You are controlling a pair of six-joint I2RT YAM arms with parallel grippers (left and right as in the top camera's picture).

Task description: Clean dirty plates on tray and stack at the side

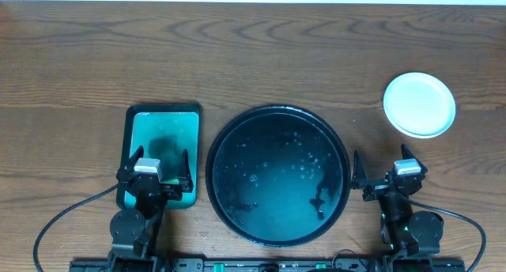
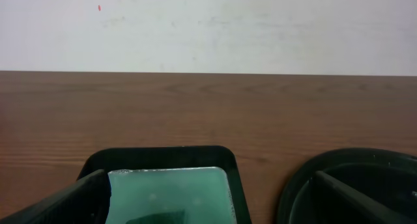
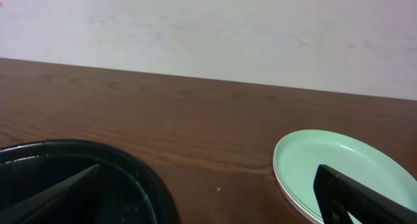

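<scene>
Plates [image 1: 419, 104] lie in one pile on the dark wood-grain counter [image 1: 253, 58], at the far right, well apart from the tray [image 1: 261, 145]; a pale wall stands behind. The top plate is pale mint and looks clean. Nearest, both claws are released, holding nothing: the left claw [image 1: 156, 175] over the teal tray [image 1: 170, 123] and its dark sponge [image 1: 163, 149], the right claw [image 1: 386, 173] just beside the black tray, near the pile. The black tray is glossy and wet with droplets.
</scene>
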